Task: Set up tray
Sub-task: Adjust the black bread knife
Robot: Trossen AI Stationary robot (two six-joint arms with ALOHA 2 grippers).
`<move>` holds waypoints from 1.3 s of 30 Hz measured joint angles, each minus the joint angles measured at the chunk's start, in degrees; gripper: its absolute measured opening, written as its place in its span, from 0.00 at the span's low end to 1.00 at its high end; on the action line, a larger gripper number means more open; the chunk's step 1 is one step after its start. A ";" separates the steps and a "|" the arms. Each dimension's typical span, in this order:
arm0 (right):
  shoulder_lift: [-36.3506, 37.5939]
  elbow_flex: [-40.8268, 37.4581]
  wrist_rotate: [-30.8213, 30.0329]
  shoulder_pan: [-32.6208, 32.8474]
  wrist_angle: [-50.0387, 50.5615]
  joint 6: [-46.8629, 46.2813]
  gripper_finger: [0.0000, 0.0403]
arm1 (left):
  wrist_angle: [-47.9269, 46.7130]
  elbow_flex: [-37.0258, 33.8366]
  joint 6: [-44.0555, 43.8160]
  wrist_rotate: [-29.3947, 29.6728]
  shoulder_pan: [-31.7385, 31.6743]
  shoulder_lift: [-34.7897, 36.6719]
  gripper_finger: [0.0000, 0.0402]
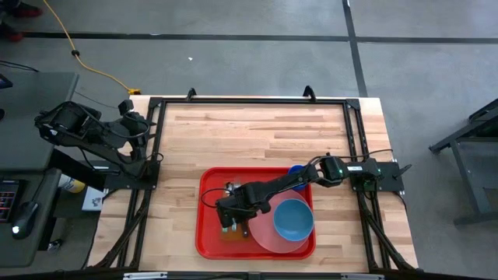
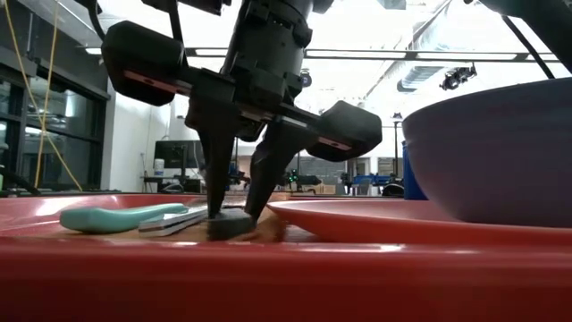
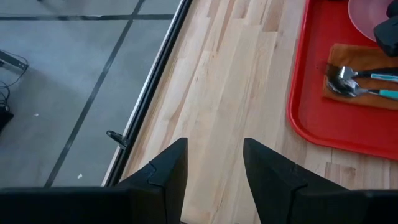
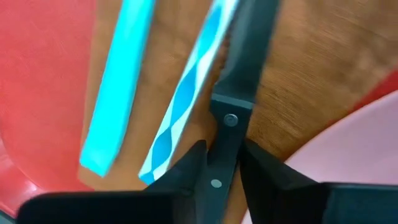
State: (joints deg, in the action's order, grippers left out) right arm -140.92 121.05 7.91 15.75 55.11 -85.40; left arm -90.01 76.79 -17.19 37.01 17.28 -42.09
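the desk (image 1: 257,132) carries the tray (image 1: 208,218) at its near edge, within the right arm's reach. the right pincer (image 4: 219,163) is closing on a black knife handle (image 4: 239,81) that lies on the napkin (image 3: 348,59) beside the plate (image 1: 264,229). the left pincer (image 3: 214,171) waits released at the desk's left edge.

The large flat red plastic tray (image 1: 208,233) lies on the pale, light-brown wooden tabletop (image 1: 257,132) framed in black. On it rest a round pink plate (image 1: 268,233) bearing a round blue bowl (image 1: 293,219), and a brown napkin (image 4: 292,93). On the napkin lie a plain turquoise handle (image 4: 118,81), a turquoise-and-white diamond-patterned handle (image 4: 186,93), and a black riveted knife handle (image 4: 239,81). The right gripper (image 4: 221,165) is black, its dark fingers set against both sides of the knife handle.
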 joint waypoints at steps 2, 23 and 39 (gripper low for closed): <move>-0.02 0.00 0.01 0.00 -0.08 0.44 0.14 | 0.00 0.00 0.01 0.00 0.00 0.00 0.46; -0.09 -0.04 -1.08 0.02 -0.50 -0.62 0.08 | 0.00 0.00 0.44 0.00 0.00 0.00 0.46; -0.02 -0.11 -0.54 0.00 -2.24 -5.66 0.07 | -0.01 0.00 0.42 -0.52 -0.02 0.00 0.46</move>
State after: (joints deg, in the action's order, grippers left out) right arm -140.94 120.95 7.37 15.75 52.87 -91.06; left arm -90.02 76.79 -16.78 36.49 17.26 -42.09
